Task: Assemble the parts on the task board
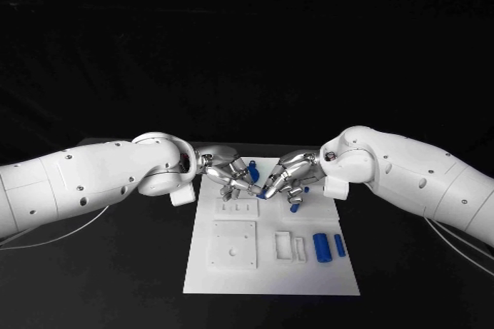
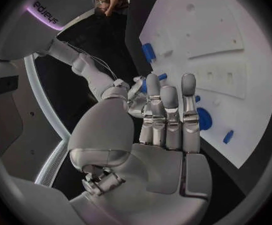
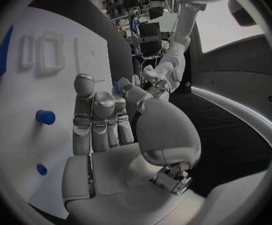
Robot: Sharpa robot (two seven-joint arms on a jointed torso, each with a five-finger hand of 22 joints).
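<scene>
Hands (image 1: 228,173) (image 1: 286,178) meeting, blue part (image 1: 253,173) mostly hidden

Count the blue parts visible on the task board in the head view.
6: two blue cylinders side by side near the board's right edge, one part under the right hand, one between the hands, a rounded one near the board's far edge, a small peg just right of the right hand. More may be hidden.

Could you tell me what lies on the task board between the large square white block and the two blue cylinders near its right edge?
In the head view, two white rectangular frames lie between the square block and the blue cylinders on the task board.

Black table (image 1: 113,272), black backdrop behind it, cluttered equipment racks (image 3: 142,32) farther back in the room
</scene>
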